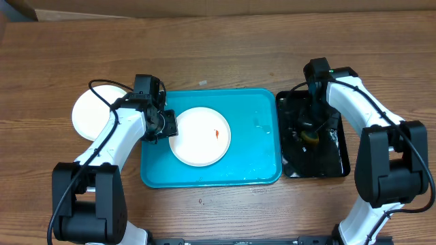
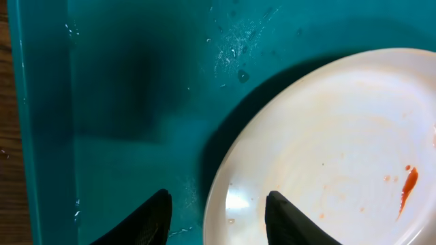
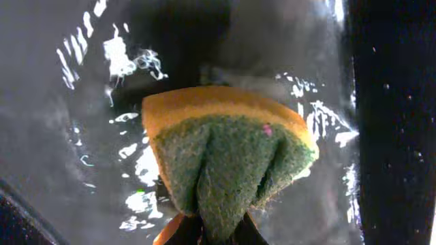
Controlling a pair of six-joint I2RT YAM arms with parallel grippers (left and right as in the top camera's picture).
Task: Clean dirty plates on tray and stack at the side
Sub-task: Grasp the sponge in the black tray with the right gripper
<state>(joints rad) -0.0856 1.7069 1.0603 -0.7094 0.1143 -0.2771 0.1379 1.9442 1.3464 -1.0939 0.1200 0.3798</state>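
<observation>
The blue tray [image 1: 255, 150] lies in the middle of the table [image 1: 218, 61]. One white plate [image 1: 199, 136] rests on its left half, marked with a small red smear [image 2: 409, 187] right of the plate's centre and fainter orange traces around it. The tray floor beside the plate is wet, with droplets and streaks.

The left pincer [image 2: 218, 197] is at the plate's left edge with its jaws apart. One finger is over the bare tray floor and the other over the plate, with the rim between them. Whether either finger touches the plate cannot be told.

A second white plate [image 1: 87, 116] sits on the table just left of the tray, partly hidden by the left arm.

A black tray [image 1: 327, 160] sits against the blue tray's right side, and its surface is glossy and wet. The right pincer [image 1: 308, 129] hangs over it, clamped on a sponge [image 3: 228, 156]. The sponge is yellow with a green scouring face, and it is squeezed into a fold at the fingers.
</observation>
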